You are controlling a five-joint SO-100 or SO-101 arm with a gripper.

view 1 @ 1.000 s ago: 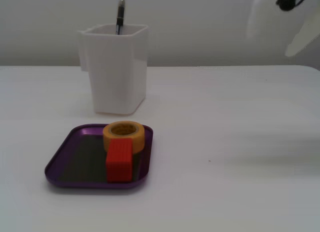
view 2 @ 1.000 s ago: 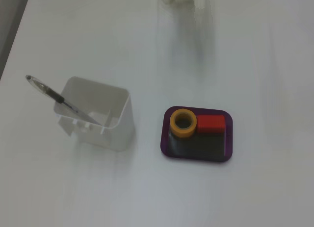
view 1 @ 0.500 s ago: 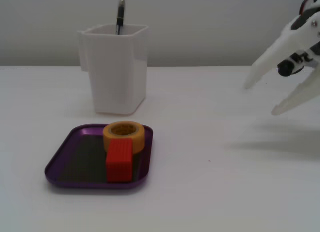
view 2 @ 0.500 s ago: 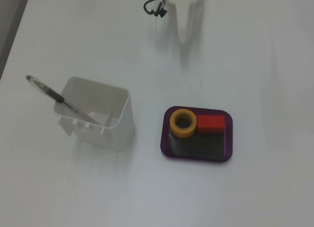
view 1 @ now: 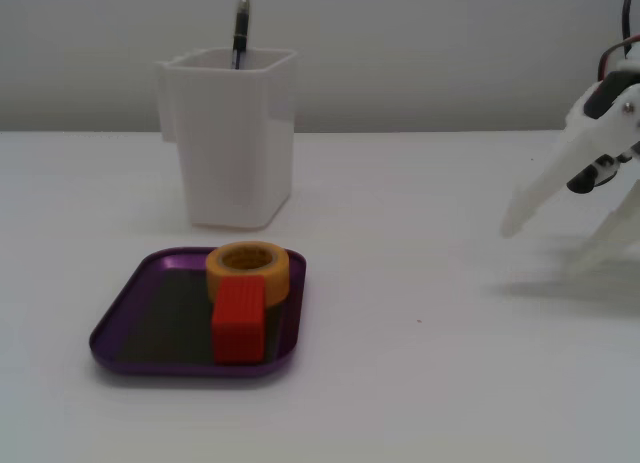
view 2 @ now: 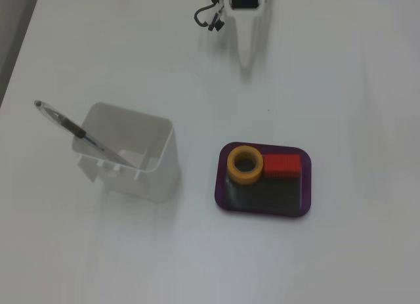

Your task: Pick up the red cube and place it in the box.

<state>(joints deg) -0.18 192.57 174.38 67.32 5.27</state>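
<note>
Resting in box [view 1: 130,328] beside tape roll [view 1: 250,266]: red cube [view 1: 238,318]; tool [view 1: 560,238] spread, empty, well apart

In a fixed view the claw [view 1: 560,238] hangs at the right; well to its left the tray [view 1: 125,328] holds the cube [view 1: 238,318], touching the tape roll [view 1: 248,263] behind it; farther back stands the cup [view 1: 230,133] holding a pen [view 1: 240,28].
</note>
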